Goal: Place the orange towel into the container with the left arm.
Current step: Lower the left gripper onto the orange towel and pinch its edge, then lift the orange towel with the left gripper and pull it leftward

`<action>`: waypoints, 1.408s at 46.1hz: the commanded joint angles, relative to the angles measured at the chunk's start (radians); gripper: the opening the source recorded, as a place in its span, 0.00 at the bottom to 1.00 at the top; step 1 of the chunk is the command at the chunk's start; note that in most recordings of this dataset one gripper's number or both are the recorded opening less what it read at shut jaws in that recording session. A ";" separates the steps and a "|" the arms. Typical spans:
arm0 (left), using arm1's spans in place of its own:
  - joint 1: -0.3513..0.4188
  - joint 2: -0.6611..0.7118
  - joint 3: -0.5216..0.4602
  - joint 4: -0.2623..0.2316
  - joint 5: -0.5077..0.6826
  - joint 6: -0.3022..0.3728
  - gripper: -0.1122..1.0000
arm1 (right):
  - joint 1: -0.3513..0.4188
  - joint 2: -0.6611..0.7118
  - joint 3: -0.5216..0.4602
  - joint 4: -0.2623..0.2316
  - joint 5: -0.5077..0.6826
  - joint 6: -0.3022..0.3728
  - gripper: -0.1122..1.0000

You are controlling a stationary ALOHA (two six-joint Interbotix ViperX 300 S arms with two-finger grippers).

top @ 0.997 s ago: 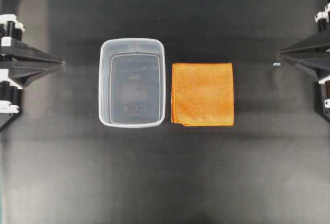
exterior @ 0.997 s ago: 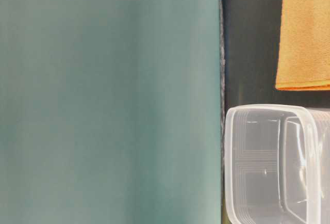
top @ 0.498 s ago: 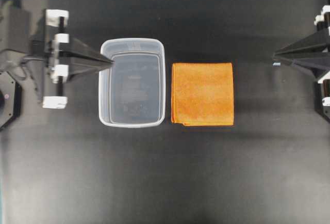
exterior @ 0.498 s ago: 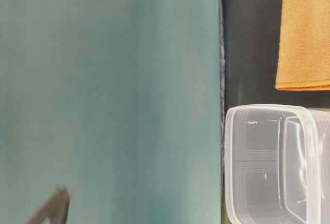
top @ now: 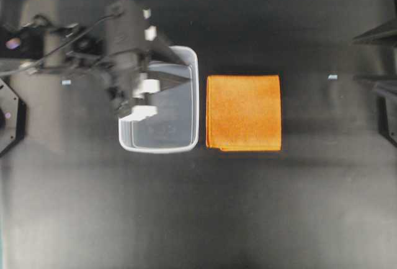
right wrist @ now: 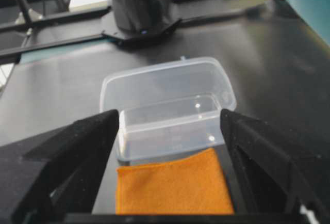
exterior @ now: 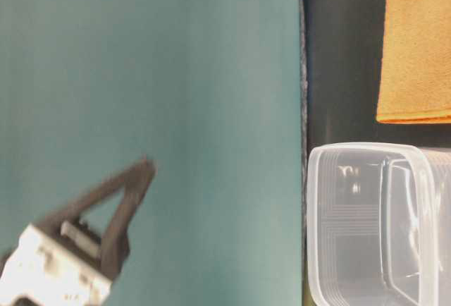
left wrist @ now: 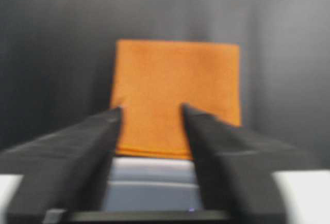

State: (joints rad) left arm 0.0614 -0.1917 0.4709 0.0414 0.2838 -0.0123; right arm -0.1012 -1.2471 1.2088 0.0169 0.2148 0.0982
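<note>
In the overhead view the orange towel lies flat on the black table, right of frame centre, just beside the right-hand long side of the container with a thin dark strip between them. The left arm reaches in from the upper left and hangs over the upper part of the tub, covering its top-left corner; its gripper's fingertips point rightward toward the cloth but stop short of the tub's right rim. From above the fingers blur together, so the gap between them is hard to judge there.

The left wrist view settles that: the left gripper shows two dark fingers standing apart with nothing between them, the towel filling the middle of the frame beyond them and the container's rim low in the frame beneath.

The right gripper sits only at the far right edge of the overhead frame. Its own wrist view shows its jaws spread wide and empty at the bottom corners, with the towel near the lower centre and the container behind it.

The table-level view gives a blurred left gripper at lower left against a teal wall, with the tub at lower right and the towel at upper right.
</note>
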 commanded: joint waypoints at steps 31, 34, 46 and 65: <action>-0.048 0.695 -0.583 0.005 0.333 0.067 0.91 | -0.005 -0.061 -0.012 0.005 0.000 0.008 0.79; -0.049 0.727 -0.609 0.005 0.350 0.074 0.91 | -0.005 -0.060 -0.011 0.006 -0.021 0.008 0.79; -0.049 0.813 -0.669 0.005 0.371 0.075 0.91 | -0.003 -0.054 -0.009 0.005 -0.043 0.006 0.79; -0.077 0.838 -0.664 0.005 0.411 0.075 0.70 | -0.005 -0.054 -0.008 0.005 -0.051 0.006 0.78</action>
State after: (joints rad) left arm -0.0015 0.6351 -0.1933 0.0430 0.6949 0.0614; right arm -0.1028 -1.3131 1.2088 0.0184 0.1749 0.1043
